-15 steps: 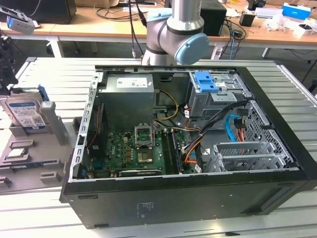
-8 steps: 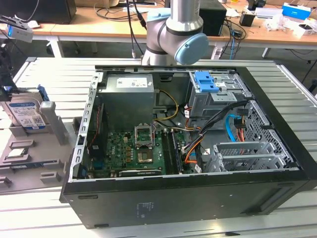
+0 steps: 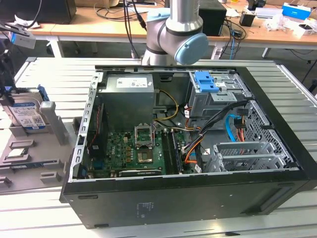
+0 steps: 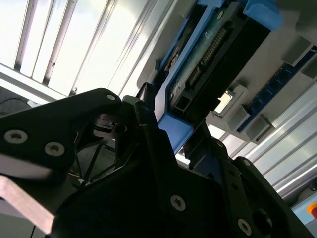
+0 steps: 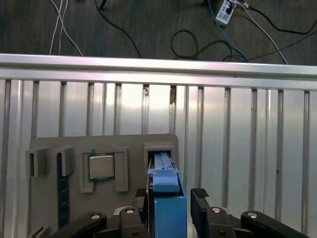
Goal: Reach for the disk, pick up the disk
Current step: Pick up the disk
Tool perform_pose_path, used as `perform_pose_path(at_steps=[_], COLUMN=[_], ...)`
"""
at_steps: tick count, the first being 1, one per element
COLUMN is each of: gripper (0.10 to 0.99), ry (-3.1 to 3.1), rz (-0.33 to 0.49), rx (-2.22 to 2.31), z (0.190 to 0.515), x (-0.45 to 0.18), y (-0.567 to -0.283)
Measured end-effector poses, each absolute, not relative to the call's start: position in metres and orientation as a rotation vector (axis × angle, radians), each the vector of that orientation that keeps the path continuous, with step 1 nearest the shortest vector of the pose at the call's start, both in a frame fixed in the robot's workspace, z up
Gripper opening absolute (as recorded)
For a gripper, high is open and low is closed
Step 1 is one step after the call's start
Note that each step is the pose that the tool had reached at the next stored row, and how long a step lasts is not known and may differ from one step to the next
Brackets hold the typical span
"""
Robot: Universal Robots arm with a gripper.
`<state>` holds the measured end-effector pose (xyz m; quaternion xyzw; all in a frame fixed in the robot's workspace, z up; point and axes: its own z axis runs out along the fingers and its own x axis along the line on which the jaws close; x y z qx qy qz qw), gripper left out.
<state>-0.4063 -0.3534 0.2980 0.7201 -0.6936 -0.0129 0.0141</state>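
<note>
Near one edge of the slatted metal counter [image 5: 237, 124], the silver-grey hard drive disk with blue plastic side frame [image 5: 166, 173] stands on edge in a grey plastic holder [image 5: 49, 198]. The black hand [image 5: 171, 196] is spread, its fingers [image 5: 200, 198] flanking the drive, with a small square silver chip [image 5: 101, 166] alongside.

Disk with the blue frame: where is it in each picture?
Exterior view: the disk stands upright in the grey stand, at that view's far left.
First wrist view: edge-on, the disk sits between the fingers of the open hand.
Second wrist view: the disk, dark underside and blue frame, slants across.
Shared landmark: the grey stand holding it.
</note>
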Motion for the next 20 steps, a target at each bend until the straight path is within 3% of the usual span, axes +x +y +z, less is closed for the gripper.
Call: perform_pose_path(at_steps=[9, 11, 20], gripper=[0.482, 0.369, 0.369], ry=[-2.158, -2.158, -2.158], rz=[-0.037, -0.037, -0.037], rx=[2.241, 2.24, 2.24], z=[0.2909, 0.2909, 0.2909], x=[-0.4063, -0.4063, -0.4063], y=[-0.3533, -0.3534, -0.3534])
